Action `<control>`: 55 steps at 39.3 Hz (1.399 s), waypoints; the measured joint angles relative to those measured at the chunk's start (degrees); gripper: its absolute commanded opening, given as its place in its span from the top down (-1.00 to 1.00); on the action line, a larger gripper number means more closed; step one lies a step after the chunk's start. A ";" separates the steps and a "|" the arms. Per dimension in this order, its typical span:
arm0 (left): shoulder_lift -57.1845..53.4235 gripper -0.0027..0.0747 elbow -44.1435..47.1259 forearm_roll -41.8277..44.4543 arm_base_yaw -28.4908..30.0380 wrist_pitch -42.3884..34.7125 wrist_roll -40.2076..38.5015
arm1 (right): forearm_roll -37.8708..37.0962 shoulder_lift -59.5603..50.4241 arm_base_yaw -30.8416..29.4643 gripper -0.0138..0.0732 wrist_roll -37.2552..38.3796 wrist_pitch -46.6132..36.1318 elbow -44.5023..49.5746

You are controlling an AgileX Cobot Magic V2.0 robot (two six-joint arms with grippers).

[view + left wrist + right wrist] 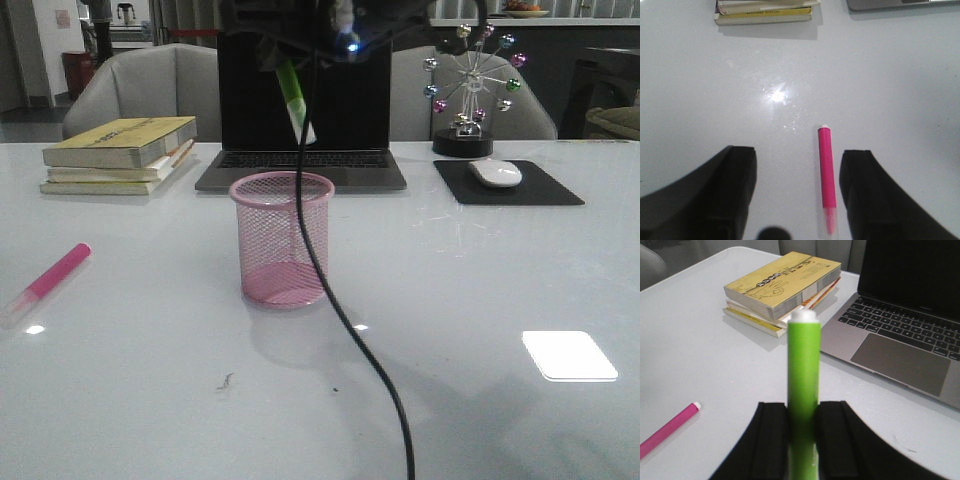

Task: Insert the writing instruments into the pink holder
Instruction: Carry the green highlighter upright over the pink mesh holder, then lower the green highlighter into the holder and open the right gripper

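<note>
While the right gripper (802, 440) clamps the bright green highlighter marker (294, 97) tilted above the pink wire-mesh pen cup (282, 240), the left gripper (797, 192) hangs w/ jaws wide over the hot pink highlighter marker (826, 172), flat on the white table (480, 290).

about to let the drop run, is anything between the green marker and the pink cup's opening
Nothing visible blocks it. The green marker, clamped in the right gripper, hangs tilted above the pink holder, whose mouth is open and holds nothing. A black cable crosses only in front of the holder.
</note>
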 measured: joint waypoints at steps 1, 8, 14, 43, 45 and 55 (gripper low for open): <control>0.00 -0.19 0.00 0.07 0.00 0.00 0.00 | 0.00 0.42 0.27 0.53 0.00 -0.24 0.00; 0.00 -0.19 0.00 1.41 0.00 -0.35 0.00 | 0.27 2.72 0.74 0.53 0.37 -1.77 0.09; 0.00 -0.19 0.00 1.74 0.00 -0.82 0.00 | 0.40 4.20 0.74 0.53 0.65 -1.99 0.09; 0.04 -0.19 0.00 1.77 0.00 -2.68 0.00 | 0.40 4.45 1.09 -0.18 0.77 1.89 0.22; 0.04 -0.19 0.00 1.77 0.00 -2.68 0.00 | 0.40 4.45 1.09 -0.18 0.77 1.98 0.22; 0.04 -0.19 0.00 1.77 0.00 -2.73 0.00 | -1.32 3.06 1.09 -0.18 -0.07 4.30 0.22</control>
